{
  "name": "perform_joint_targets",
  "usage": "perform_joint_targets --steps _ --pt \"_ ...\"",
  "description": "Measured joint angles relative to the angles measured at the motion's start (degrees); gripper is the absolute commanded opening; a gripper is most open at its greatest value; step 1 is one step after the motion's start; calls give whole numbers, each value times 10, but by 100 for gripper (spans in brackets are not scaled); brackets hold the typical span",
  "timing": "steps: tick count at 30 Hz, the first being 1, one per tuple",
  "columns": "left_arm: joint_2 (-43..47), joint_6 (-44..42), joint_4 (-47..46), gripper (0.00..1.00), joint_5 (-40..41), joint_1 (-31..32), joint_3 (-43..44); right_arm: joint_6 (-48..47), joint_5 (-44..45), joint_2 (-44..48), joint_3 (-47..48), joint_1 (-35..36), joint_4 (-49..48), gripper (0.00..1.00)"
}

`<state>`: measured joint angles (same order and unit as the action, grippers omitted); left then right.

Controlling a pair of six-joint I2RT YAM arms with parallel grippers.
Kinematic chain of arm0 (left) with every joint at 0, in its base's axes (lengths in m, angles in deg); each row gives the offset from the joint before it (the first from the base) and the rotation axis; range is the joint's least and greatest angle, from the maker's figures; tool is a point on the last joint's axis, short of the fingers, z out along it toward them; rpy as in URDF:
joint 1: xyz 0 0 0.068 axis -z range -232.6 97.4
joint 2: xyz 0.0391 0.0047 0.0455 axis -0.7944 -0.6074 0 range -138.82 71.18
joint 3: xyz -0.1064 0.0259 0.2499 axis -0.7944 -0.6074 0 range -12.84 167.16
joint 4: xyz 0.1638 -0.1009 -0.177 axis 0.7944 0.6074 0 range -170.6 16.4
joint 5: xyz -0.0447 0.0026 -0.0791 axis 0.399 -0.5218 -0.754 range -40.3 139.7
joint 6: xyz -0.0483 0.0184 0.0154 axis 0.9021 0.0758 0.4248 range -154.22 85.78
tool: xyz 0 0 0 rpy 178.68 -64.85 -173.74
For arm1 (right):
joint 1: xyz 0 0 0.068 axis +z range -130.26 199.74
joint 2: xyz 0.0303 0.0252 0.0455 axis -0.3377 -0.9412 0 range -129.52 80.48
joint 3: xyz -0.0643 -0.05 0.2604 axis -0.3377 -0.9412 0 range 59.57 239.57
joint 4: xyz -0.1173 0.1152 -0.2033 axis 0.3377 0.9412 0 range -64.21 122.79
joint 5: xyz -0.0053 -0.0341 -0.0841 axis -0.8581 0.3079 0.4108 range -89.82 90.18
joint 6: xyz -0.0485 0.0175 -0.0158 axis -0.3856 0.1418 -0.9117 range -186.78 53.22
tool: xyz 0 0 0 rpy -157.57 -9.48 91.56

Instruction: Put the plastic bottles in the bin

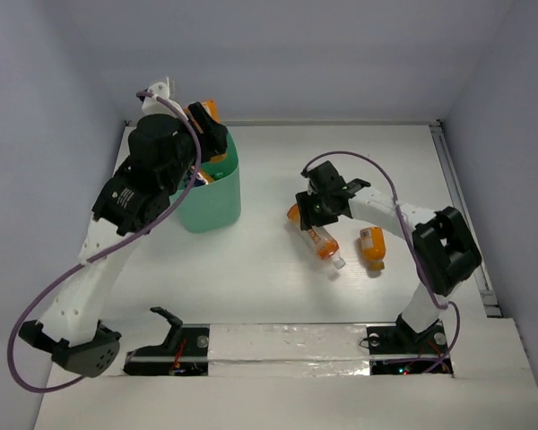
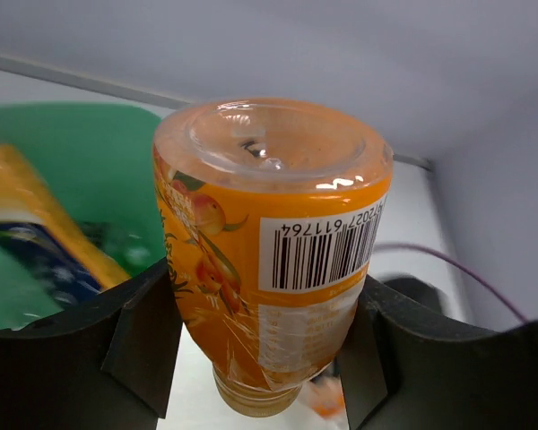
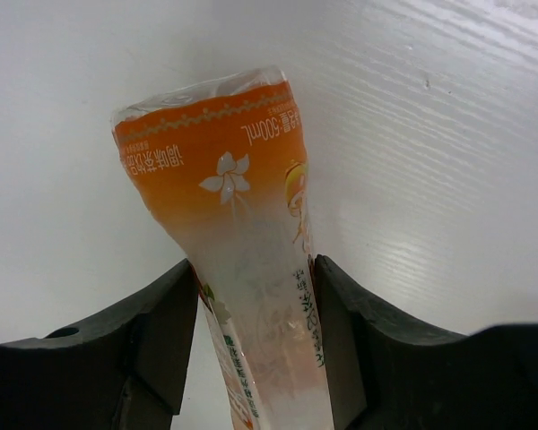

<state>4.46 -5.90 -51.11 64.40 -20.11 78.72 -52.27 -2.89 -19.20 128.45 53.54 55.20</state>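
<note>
Two orange bottles on the right of the table [image 1: 251, 287]: loose bottle [image 1: 373, 247] on its side, and just beside it a squashed bottle [image 3: 220, 170], pinched tight in the right gripper [image 3: 255, 278] jaws. Farther back, left gripper [image 2: 264, 287] jaws clamped on a barcoded bottle [image 2: 269, 152], base up, at the far edge of the green bin [image 1: 220, 202]; another bottle [image 2: 36, 224] inside.

White table [image 1: 269, 278] down below, faint wood grain across its top. Plain pale walls [image 1: 323, 54] close it in at the back and on both sides. A shiny strip [image 1: 287, 340] lines the near edge, and a metal rail [image 1: 467, 224] runs along the right.
</note>
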Motion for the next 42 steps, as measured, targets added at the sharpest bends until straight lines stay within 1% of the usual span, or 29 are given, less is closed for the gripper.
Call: perform_joint_targets --steps 4,7,8,9,10,11,14,16,18,20,23,25,30,35,39,42 --pt "-42 -40 -16 36 10 -84 -14 18 -6 70 6 0 15 48" --pt "-70 -63 -40 38 17 -103 -47 40 -24 144 43 0 26 48" --pt "-74 -69 -47 41 19 -104 -59 49 -31 163 58 0 23 48" --pt "-78 -76 -54 45 21 -105 -73 60 -40 183 76 0 18 48" --pt "-78 -80 -63 52 21 -107 -87 73 -50 201 95 0 10 48" --pt "-78 -84 -71 73 20 -108 -100 86 -58 216 114 0 0 48" --pt "-78 -91 -83 92 20 -112 -122 128 -75 239 170 1 -38 49" --pt "-76 -93 -90 97 17 -116 -130 157 -79 238 204 5 -71 49" --pt "-70 -94 -92 98 14 -120 -132 185 -79 227 228 10 -104 49" --pt "-57 -93 -92 96 8 -127 -132 213 -77 203 250 17 -141 49" --pt "-26 -84 -89 94 -9 -138 -122 251 -67 140 294 32 -191 49" --pt "-5 -76 -89 91 -21 -143 -106 269 -55 86 332 44 -210 50" --pt "57 -59 -98 86 -43 -143 -79 280 2 -58 468 89 -220 53" --pt "100 -42 -100 86 -78 -143 -76 274 69 -156 578 123 -215 55" --pt "108 -34 -99 86 -106 -143 -77 262 116 -215 652 145 -208 65" --pt "105 -36 -91 86 -120 -143 -78 249 148 -243 669 160 -206 77"
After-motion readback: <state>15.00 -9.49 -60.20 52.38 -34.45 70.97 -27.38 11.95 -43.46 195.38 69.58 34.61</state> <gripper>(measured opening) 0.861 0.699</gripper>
